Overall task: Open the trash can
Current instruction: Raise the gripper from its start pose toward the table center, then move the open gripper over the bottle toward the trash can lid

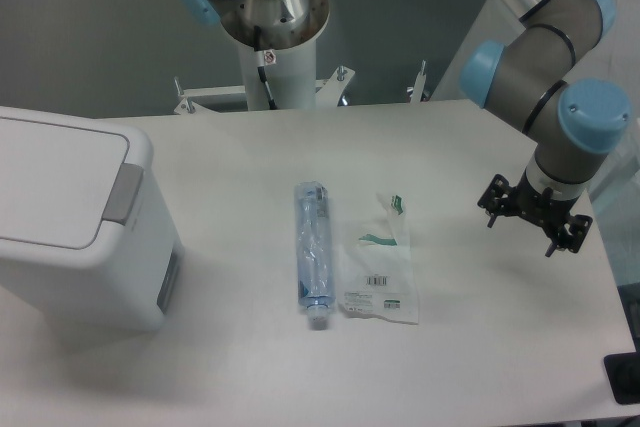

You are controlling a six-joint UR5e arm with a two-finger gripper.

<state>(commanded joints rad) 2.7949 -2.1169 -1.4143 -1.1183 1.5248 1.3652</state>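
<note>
The black two-finger claw [534, 215] hangs at about three o'clock over the white table [470, 347], holding nothing; its jaws stand wide apart. The large white boxy plastic trash can [75, 222] sits at nine o'clock, flat lid down, grey push tab [123, 193] facing the centre. A clear crushed plastic bottle [313, 253] lies mid-table, a transparent printed plastic bag [381, 275] just beside it.

table [480, 347] white | trash can [70, 217] left | bottle [313, 252] lying centre | plastic packet [380, 272] just beside bottle
</note>
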